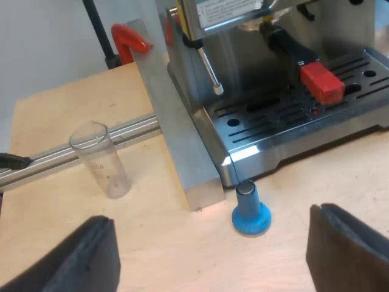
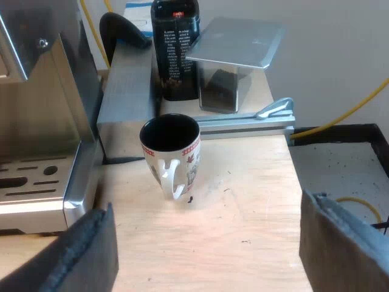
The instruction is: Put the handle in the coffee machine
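Observation:
The espresso machine (image 1: 255, 36) stands on the wooden table, its slotted drip tray (image 1: 292, 112) facing me. The holder's dark handle (image 1: 289, 45) juts out from the machine's front over the drip tray, and its red end (image 1: 322, 82) points outward. My left gripper (image 1: 213, 255) is open above the table, with its fingers (image 1: 73, 258) wide apart and nothing between them. A blue tamper (image 1: 249, 210) stands upright just beyond it, by the machine's corner. My right gripper (image 2: 200, 255) is open too, hovering over bare wood short of the mug (image 2: 171, 152).
A clear measuring glass (image 1: 100, 159) stands upright on the wood near a metal rail (image 1: 79, 149). A red clamp (image 1: 129, 39) sits behind a metal block. Past the mug are a dark bottle (image 2: 175, 48), a metal-lidded container (image 2: 234, 58) and the machine's side (image 2: 42, 91).

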Robot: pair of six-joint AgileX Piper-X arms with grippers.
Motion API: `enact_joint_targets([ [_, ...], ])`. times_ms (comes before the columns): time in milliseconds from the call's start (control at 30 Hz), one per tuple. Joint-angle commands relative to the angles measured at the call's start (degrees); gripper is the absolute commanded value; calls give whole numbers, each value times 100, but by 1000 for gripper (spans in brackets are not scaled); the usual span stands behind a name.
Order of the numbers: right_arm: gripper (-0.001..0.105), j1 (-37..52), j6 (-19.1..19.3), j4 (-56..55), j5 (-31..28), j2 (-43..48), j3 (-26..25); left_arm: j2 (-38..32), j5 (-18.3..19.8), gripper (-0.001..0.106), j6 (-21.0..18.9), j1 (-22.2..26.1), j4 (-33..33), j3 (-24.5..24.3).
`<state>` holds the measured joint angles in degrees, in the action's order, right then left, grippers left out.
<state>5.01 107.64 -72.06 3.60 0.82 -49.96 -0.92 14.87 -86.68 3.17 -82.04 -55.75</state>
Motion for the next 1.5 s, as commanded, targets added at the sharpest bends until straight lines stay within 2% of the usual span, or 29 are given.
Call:
enact_joint_targets([
  [33, 65, 2, 60, 345, 121, 186, -5, -797, -118, 67, -100, 7, 486, 36],
  [133, 65, 2, 60, 901, 345, 186, -5, -797, -337, 67, -337, 7, 1285, 186],
  [200, 65, 2, 60, 1315, 486, 186, 41, -797, -438, 67, -524, 7, 1596, 299],
  [300, 65, 2, 60, 1846, 569, 186, 148, -753, -607, 67, -801, 7, 2362, 649],
  [367, 65, 2, 60, 2043, 569, 169, 212, -744, -608, 67, -801, 7, 2515, 723],
  [400, 65, 2, 60, 2110, 569, 170, 271, -740, -607, 67, -801, 7, 2946, 1050],
  [533, 65, 2, 32, 2003, 569, 170, 379, -735, -607, 67, -801, -37, 3271, 1389],
  [667, 65, 2, 29, 1996, 569, 170, 500, -735, -607, 67, -801, -191, 3289, 1592],
  [867, 65, 2, 14, 1996, 590, 170, 1045, -726, -615, 67, -801, -355, 3265, 1936],
  [967, 65, 2, -245, 1996, 614, 170, 1356, -726, -615, 67, -801, -366, 3200, 2114],
  [1033, 65, 2, -523, 1996, 614, 160, 1568, -726, -615, 67, -801, -366, 2954, 2211],
  [1233, 65, 2, -545, 1996, 614, 167, 2037, -726, -615, 67, -771, -366, 2009, 2316],
  [1300, 65, 2, -545, 1996, 659, 167, 2162, -726, -615, 67, -601, -366, 1712, 2390],
  [1500, 65, 2, -452, 2103, 828, 157, 2400, -726, -606, 67, -410, -483, 1908, 2414],
])
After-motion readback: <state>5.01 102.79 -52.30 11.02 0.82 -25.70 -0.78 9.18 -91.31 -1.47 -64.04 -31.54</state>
